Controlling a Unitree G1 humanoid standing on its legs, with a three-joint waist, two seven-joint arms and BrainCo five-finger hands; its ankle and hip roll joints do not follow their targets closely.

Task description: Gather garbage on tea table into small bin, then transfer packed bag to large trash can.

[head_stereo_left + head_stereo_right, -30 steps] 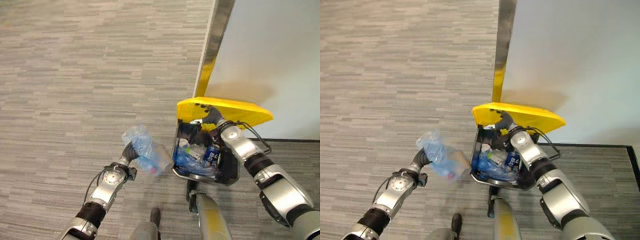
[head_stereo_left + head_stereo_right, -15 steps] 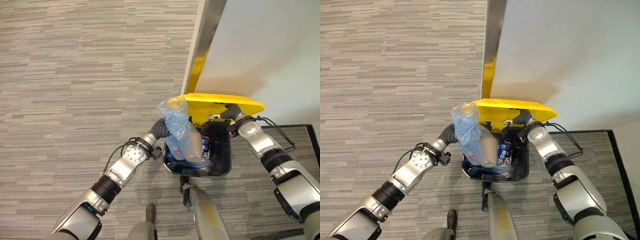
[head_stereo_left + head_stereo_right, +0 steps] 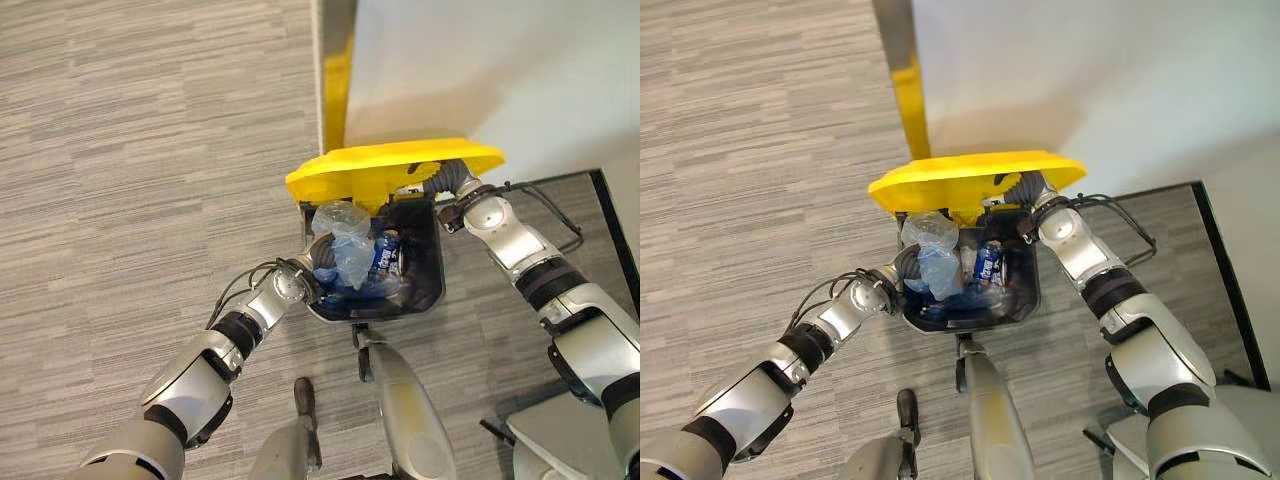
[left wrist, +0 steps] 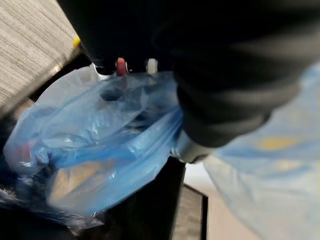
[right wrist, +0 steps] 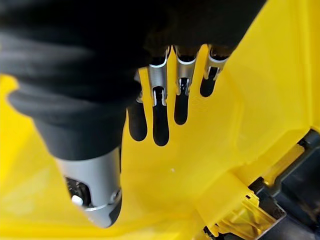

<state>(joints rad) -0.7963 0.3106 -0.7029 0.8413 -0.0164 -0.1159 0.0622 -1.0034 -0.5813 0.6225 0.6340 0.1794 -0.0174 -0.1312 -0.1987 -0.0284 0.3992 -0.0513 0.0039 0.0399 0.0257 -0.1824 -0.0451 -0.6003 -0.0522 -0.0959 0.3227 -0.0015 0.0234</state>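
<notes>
My right hand (image 5: 165,107) props the yellow lid (image 3: 385,165) with straight fingers; my left hand (image 3: 322,262) grips the bag (image 3: 345,240) inside the can (image 3: 432,290).

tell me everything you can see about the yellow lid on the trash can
The lid is bright yellow, smooth plastic, moulded with ribs underneath. It stands raised over the black can, hinged at the wall side. The right hand presses straight fingers against its underside, holding it up. Below it, the blue bag goes into the can.
</notes>
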